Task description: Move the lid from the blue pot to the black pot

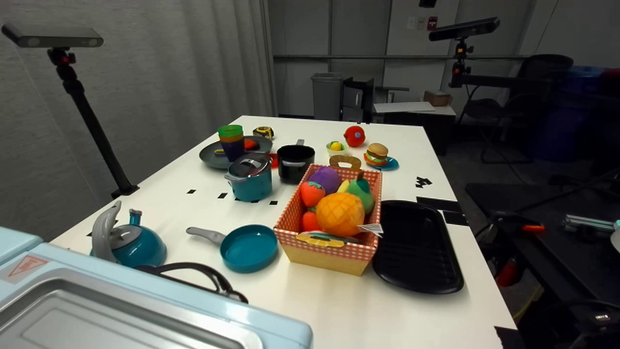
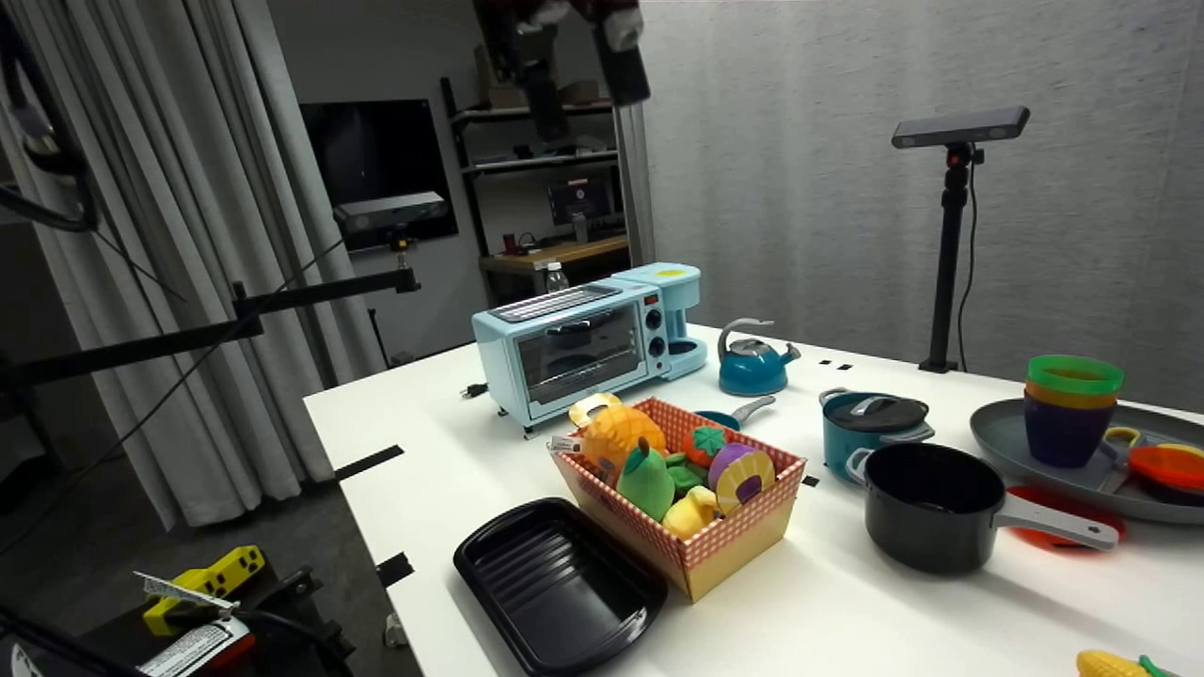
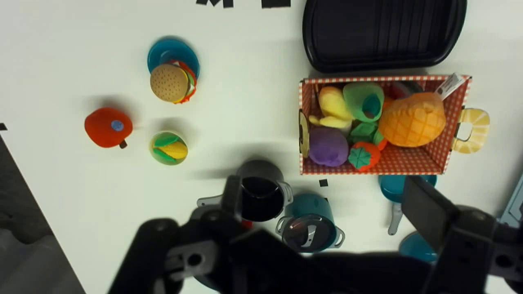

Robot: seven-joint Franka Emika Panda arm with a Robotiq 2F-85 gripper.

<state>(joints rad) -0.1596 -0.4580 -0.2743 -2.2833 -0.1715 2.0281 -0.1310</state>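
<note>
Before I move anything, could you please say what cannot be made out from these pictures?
Inside of the round teal-blue pot: covered by its dark round lid, in all views.
Black gripper: blurred and cut by the top edge, in an exterior view.
Round teal frying pan: mostly behind the red-checked fruit basket, in an exterior view.
Yellow toy corn: cut off by the bottom edge, in an exterior view.

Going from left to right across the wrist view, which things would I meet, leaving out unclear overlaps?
Red round plush fruit, yellow toy corn in a small pale bowl, round black pot, round teal-blue pot under a dark round lid, round teal frying pan, light-blue toaster oven.
</note>
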